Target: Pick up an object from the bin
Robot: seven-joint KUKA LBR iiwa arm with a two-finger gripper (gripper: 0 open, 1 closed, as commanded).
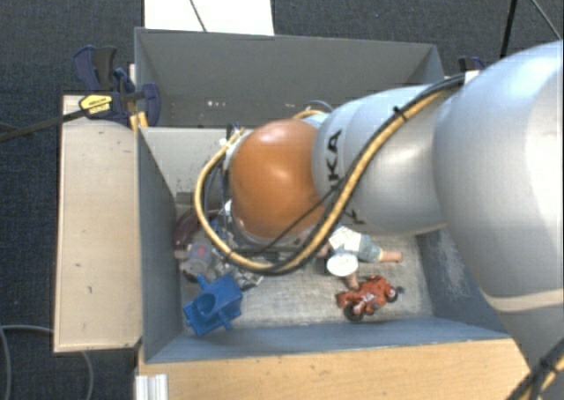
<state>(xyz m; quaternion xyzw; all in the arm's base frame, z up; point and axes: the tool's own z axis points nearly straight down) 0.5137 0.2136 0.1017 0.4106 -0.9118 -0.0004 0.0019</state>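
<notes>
The only legible writing stands on the silver arm [414, 169], on its casing just to the right of the orange cover [269, 178]. There, black capital letters [333, 153] are set sideways along the curve of the casing. A "K" and an "A" can be read, matching the end of the maker's name KUKA. The rest of the word, close against the orange cover, cannot be made out.

I see dark grey carpet [53, 2] for floor, well out from the gripper [227, 255]; a black cable [35, 128] crosses it, left of the gripper in my view.
</notes>
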